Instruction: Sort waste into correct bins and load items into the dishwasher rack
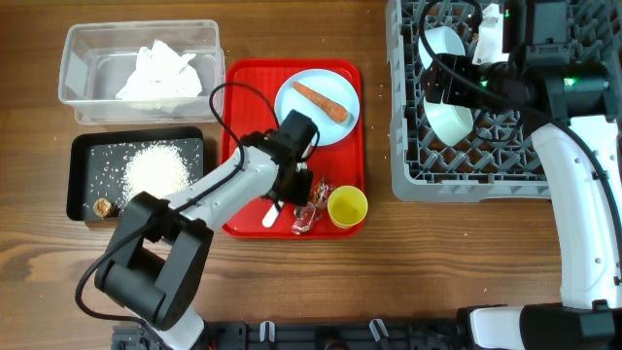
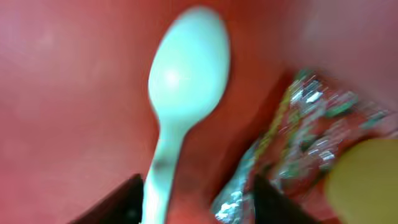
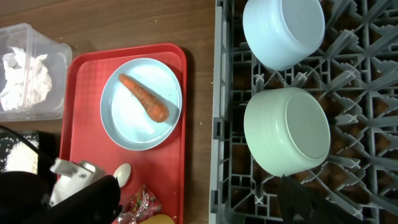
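Note:
My left gripper (image 1: 289, 190) is open, low over the red tray. In the left wrist view its fingers (image 2: 199, 202) straddle the handle of the white spoon (image 2: 186, 68), which lies on the tray close to the left finger. The red shiny wrapper (image 2: 305, 124) and the yellow cup (image 2: 367, 180) lie just to the right. The carrot (image 1: 323, 100) rests on the pale blue plate (image 1: 301, 122). My right gripper (image 1: 439, 86) is open and empty above the grey rack (image 1: 408, 146), where two bowls (image 3: 283, 31) (image 3: 286, 130) sit among the pegs.
The clear tub (image 1: 83, 58) at the back left holds the white napkin (image 1: 160, 73). The black tray (image 1: 83, 156) holds rice (image 1: 155, 173) and a brown scrap (image 1: 102, 206). The red tray (image 1: 243, 87) lies between the bins and the rack.

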You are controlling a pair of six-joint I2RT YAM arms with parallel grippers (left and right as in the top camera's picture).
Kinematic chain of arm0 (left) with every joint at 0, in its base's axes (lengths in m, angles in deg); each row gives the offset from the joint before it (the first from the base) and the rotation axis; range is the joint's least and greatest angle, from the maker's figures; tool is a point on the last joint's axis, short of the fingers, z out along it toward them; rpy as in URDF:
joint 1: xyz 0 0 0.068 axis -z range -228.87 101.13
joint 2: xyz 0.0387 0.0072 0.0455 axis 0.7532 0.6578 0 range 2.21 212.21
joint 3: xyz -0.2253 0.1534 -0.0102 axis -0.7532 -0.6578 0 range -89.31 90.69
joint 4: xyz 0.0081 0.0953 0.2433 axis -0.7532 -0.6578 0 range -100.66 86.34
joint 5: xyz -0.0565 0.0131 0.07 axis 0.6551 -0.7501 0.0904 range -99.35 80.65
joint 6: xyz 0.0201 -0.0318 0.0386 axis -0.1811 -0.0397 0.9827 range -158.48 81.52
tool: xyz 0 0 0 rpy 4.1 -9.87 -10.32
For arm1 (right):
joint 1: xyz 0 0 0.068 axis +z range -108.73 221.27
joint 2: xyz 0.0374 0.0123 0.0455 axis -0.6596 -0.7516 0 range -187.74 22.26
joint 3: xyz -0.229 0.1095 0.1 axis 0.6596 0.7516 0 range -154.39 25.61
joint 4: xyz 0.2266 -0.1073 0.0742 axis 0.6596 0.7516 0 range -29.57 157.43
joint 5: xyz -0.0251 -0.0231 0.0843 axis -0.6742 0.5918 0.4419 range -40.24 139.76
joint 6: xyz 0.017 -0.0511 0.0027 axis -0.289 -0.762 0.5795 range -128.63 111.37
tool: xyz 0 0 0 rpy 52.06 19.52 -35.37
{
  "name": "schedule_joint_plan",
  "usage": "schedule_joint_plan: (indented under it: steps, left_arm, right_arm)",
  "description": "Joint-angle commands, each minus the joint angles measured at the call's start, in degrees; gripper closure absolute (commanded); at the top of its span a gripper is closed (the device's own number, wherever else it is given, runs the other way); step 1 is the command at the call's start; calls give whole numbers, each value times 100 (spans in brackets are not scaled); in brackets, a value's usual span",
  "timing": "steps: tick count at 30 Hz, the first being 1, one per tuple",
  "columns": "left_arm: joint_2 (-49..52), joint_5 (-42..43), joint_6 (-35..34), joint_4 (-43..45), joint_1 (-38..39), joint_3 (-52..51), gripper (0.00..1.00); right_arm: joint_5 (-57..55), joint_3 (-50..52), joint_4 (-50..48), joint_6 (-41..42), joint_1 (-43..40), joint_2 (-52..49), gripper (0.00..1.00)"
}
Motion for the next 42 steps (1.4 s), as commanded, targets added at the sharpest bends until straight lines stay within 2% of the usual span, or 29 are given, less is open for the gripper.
schedule_joint_plan:
  steps: [1,3,7,12,14,16,19,20,21,25,28,31,34,36,38,42]
  left_arm:
    - [33,-15,22,-94,-22,621,37]
    - [33,50,275,-286,-22,756,30]
    - [61,420,977,-675,22,734,28]
    - [153,417,1008,-645,243,732,32]
    - [116,426,844,-693,125,955,30]
    - [39,837,780,-1034,-190,1521,30]
    - [22,2514,866,-1191,-507,1915,30]
    - [28,2828,1014,-1235,-520,1906,33]
    - [50,2988,1143,-1349,-494,1902,35]
    - [166,2579,1266,-1360,-48,1569,38]
    - [197,1779,1176,-1316,120,1207,51]
    - [197,1567,920,-931,127,935,59]
    - [201,1567,686,-369,236,656,76]
    - [201,1567,588,-295,238,658,96]
    - [192,1598,319,-299,205,695,96]
    - [-133,2594,326,-719,-232,1506,96]
  right_arm:
    - [-76,20,2,-72,-13,-61,16]
    - [-79,20,2,-74,-13,-61,16]
    - [-79,20,-2,-74,-13,-61,16]
    - [-79,20,-2,-74,-13,-61,16]
    - [-79,20,-4,-72,-13,-61,16]
    - [-79,20,2,-74,-13,-61,16]
    - [-81,20,22,-79,-13,-61,16]
    - [-81,20,22,-81,-13,-61,16]
    - [-81,20,15,-81,-13,-61,16]
    - [-81,20,22,-79,-13,-61,16]
    - [-79,20,-2,-79,-13,-61,16]
    - [-74,20,9,-74,-13,-61,16]
    - [-74,20,17,-46,-13,-61,16]
    - [-76,20,-7,-33,-13,-61,16]
    - [-70,20,-4,-31,-13,-61,16]
    - [249,20,-92,-35,-13,-59,16]
